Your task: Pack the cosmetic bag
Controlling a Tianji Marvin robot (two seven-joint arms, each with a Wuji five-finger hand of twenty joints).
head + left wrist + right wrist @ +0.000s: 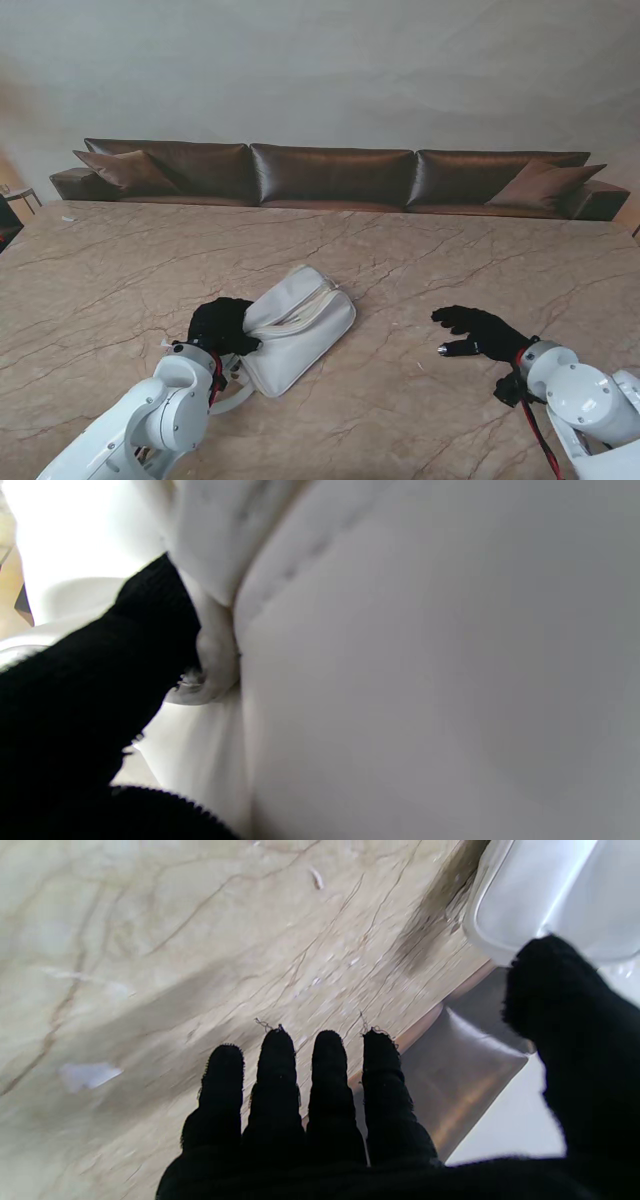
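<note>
While my left hand (222,326) grips the near-left end of the white cosmetics bag (298,325), the bag's long axis runs away from it, up and rightward; my right hand (478,332) hovers empty, fingers spread, well apart to the bag's right over the marble table (120,270).

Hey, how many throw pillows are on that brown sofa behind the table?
2. One throw pillow leans at the left end of the sofa, the other throw pillow at the right end. None seem hidden.
</note>
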